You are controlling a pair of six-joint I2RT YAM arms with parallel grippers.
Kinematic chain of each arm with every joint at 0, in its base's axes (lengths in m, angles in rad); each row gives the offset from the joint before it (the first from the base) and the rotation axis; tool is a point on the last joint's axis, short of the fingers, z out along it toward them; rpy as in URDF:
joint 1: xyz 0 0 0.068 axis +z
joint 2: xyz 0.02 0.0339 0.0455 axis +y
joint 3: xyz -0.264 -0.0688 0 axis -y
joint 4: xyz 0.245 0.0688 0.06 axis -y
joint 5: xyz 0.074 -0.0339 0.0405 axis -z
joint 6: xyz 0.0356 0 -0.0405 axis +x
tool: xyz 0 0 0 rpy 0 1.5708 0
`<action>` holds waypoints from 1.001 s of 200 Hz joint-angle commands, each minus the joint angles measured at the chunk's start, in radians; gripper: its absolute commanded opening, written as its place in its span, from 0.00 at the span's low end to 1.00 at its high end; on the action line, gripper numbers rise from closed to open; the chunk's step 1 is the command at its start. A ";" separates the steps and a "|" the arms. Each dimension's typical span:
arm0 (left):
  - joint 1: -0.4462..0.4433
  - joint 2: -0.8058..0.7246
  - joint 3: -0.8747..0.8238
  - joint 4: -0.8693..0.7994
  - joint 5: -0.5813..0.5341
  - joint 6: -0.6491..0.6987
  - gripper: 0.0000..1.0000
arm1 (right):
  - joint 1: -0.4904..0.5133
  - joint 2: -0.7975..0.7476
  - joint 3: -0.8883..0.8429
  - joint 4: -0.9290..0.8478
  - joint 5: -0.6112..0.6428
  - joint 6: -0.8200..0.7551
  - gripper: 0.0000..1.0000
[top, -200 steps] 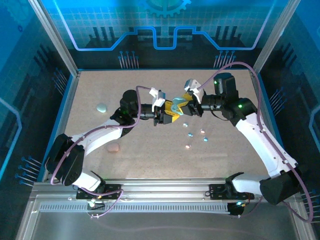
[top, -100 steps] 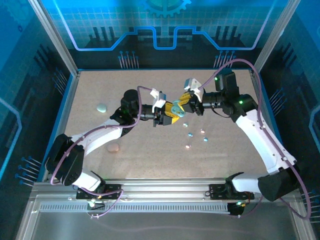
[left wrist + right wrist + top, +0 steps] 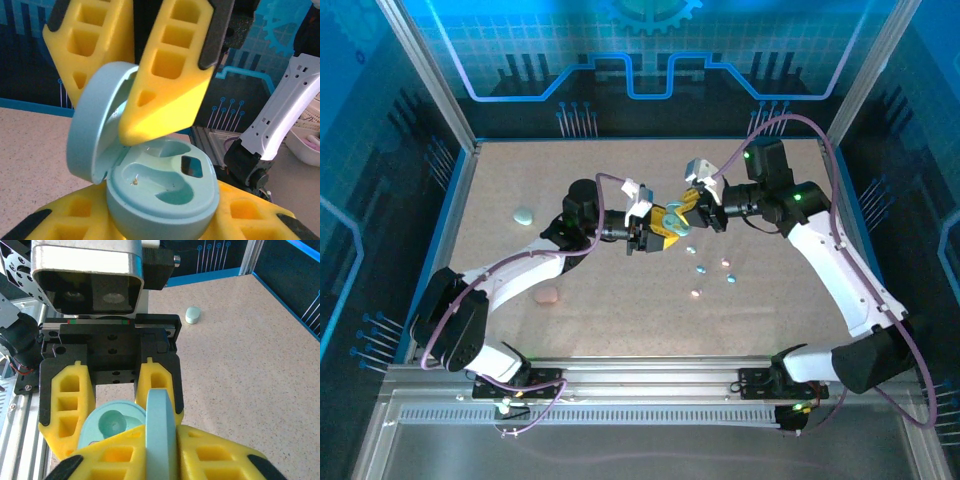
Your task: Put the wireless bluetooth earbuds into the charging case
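Left gripper [image 3: 658, 232] clamps the case [image 3: 162, 192] — right gripper [image 3: 683, 208] pinches its lid [image 3: 92, 135] — earbuds [image 3: 701, 269] lie nearby.

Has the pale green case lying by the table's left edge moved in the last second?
No. The pale green case sits equally far from the table's left edge.

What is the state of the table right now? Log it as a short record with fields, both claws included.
left claw: shut on the charging case, gripping its base
right claw: shut on the case lid, which is hinged open
case wells: both empty
loose earbuds: about five tiny beads on the table, just near-side of the claws
spare cases: pale green case at far left; pinkish case beside the left arm
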 commanded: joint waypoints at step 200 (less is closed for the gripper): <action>-0.013 0.024 0.073 0.014 -0.017 -0.058 0.75 | 0.054 -0.111 -0.067 0.130 0.156 0.023 0.08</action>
